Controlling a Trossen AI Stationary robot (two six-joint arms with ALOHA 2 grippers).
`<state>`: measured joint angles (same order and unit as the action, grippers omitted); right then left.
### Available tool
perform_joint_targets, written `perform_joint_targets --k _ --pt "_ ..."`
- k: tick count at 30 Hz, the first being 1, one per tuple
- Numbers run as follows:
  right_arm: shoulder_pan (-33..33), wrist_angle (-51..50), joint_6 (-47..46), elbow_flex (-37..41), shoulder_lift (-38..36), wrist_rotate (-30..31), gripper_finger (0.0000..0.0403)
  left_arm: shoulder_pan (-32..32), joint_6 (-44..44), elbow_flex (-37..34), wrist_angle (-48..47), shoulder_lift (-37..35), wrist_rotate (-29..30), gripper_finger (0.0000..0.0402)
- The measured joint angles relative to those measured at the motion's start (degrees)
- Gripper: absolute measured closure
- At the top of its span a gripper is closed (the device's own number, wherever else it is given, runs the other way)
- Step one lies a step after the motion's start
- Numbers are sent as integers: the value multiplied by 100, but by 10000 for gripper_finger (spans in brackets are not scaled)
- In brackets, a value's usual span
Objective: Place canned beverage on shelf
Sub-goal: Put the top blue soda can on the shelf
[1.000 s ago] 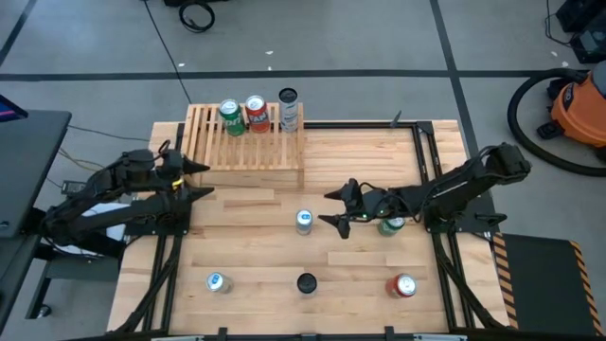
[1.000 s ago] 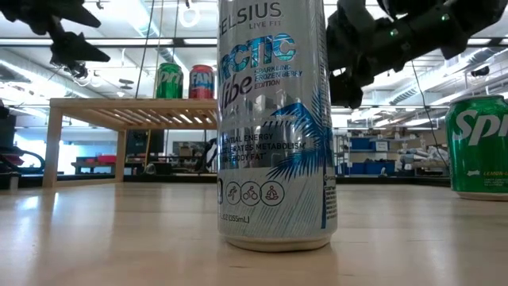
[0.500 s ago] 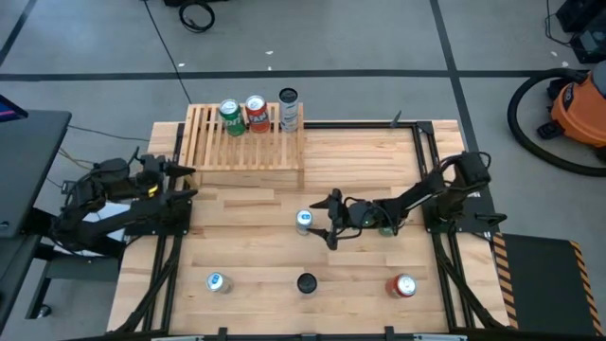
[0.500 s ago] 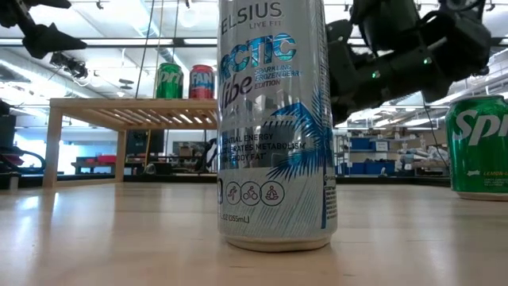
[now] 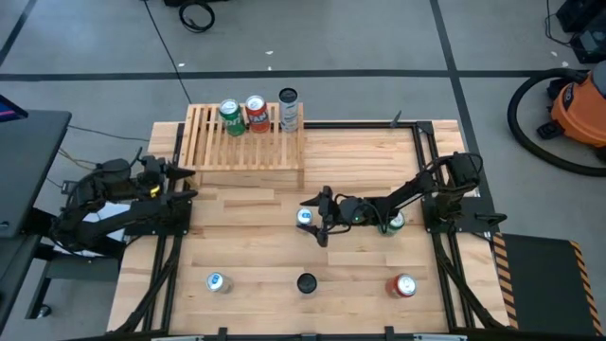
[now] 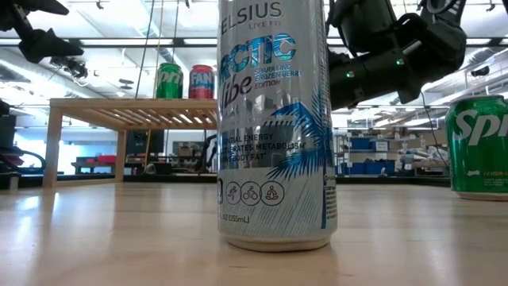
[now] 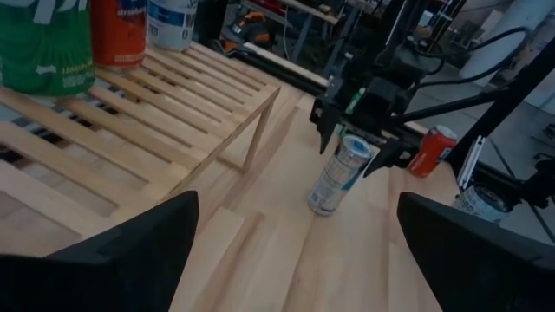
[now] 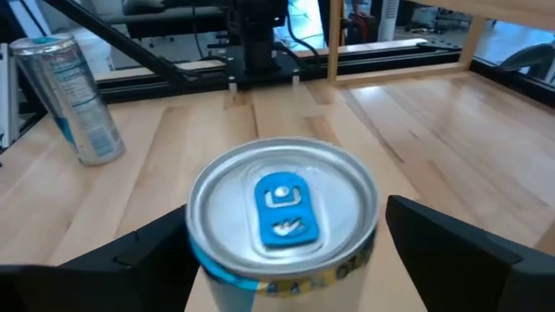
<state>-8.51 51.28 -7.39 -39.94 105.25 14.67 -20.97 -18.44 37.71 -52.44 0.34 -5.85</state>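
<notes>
Three cans are standing on the shelf [image 5: 246,142] at upper left of the wooden bench [image 5: 360,170]. Mid-frame, the right hand [image 5: 313,216] is straddling a silver can [image 5: 304,217], fingers apart; grey floor is surrounding everything. The left hand [image 5: 186,183] is waiting open.

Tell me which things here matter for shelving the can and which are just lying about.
In the job: right gripper with open fingers around the blue-tab can; the shelf.
Lying about: green can, red can, black-top can, vacuum.

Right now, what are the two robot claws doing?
Left gripper: open, empty, beside the shelf.
Right gripper: open around the silver can, not gripping yet.
</notes>
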Motion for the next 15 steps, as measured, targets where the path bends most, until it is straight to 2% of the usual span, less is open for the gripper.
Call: perform_joint_targets --k 3,8,12,15 --pt "0 -34 -41 0 0 -14 80 -1 0 0 -20 2 0 5" --pt "3 -67 -220 -44 1 -103 155 0 192 0 -22 2 0 5" --pt "2 -82 -398 -145 9 -109 162 -1 427 0 -31 2 -9 5" --pt "2 -136 -509 -318 7 -111 162 0 587 0 -50 2 -258 5"
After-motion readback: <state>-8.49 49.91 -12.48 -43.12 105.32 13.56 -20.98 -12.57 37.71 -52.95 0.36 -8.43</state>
